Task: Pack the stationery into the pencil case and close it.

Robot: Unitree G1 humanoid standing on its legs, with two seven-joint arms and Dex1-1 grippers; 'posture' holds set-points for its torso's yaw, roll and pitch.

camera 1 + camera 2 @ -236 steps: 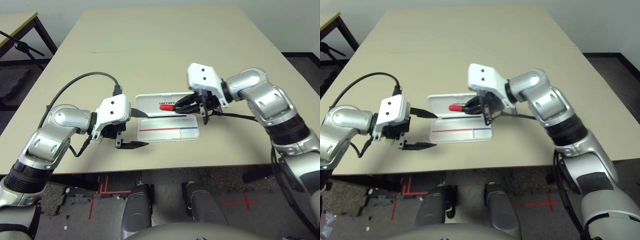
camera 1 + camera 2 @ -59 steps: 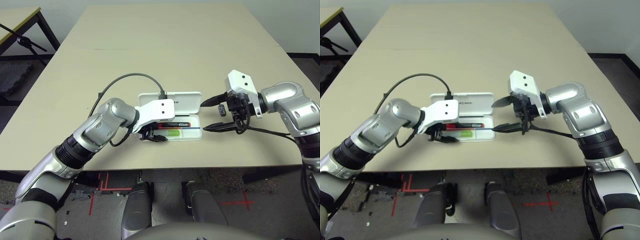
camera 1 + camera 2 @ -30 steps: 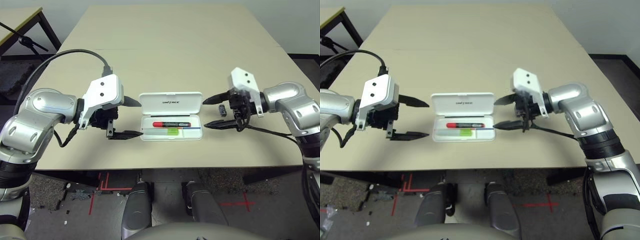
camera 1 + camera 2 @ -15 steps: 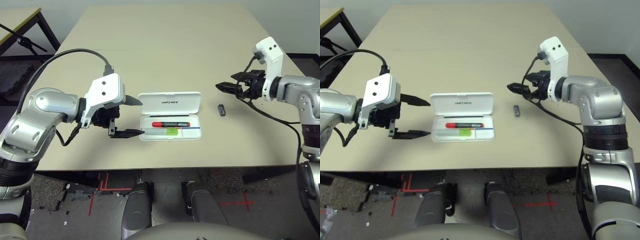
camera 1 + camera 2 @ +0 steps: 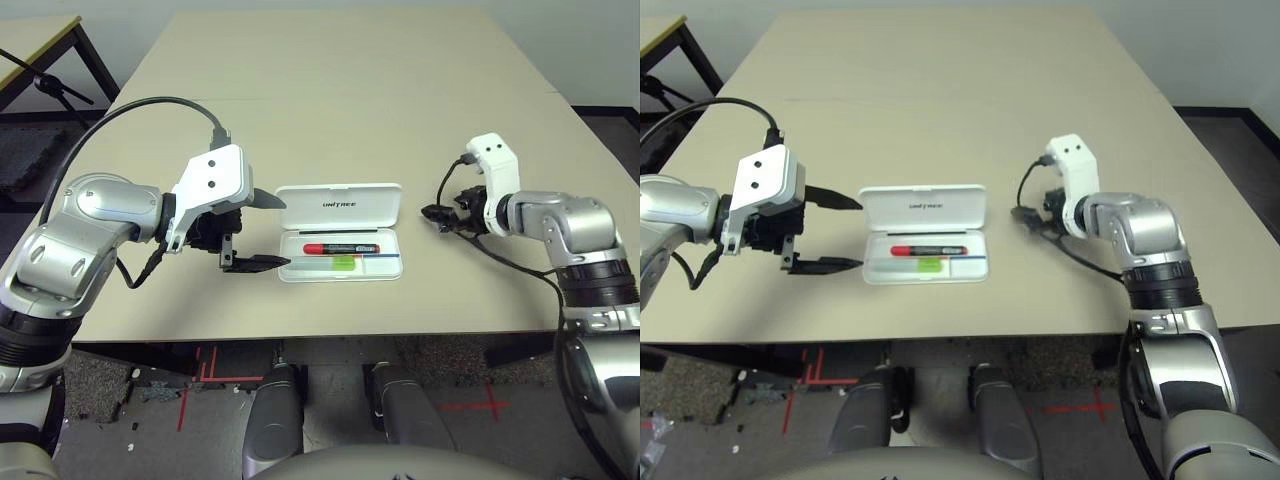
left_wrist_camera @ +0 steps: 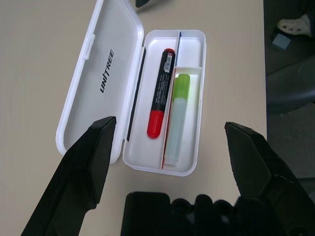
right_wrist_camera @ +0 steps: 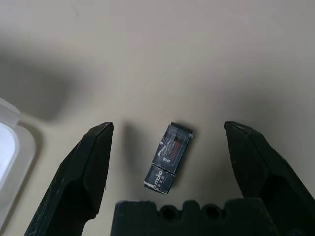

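The white pencil case (image 5: pixel 340 207) lies open at the table's middle, lid flat toward the far side. In its tray rest the black marker (image 5: pixel 340 248) with red cap and the lime-green highlighter (image 5: pixel 346 262), side by side. My left gripper (image 5: pixel 270 232) hovers open just left of the case, holding nothing; its wrist view looks down on the marker (image 6: pixel 160 93) and the highlighter (image 6: pixel 179 118). My right gripper (image 5: pixel 436 215) is low over the table right of the case. It stands open around the tiny dark grey block (image 7: pixel 167 157), which lies flat between the fingers, untouched.
The beige table (image 5: pixel 340 90) stretches far behind the case. Its front edge runs close below the case. A second table (image 5: pixel 30 40) and a black stand (image 5: pixel 50 95) are off to the far left. A black cable (image 5: pixel 150 105) arcs over my left arm.
My right arm has swung down from a raised pose and now straddles the grey block with open fingers. The left gripper has hardly moved.
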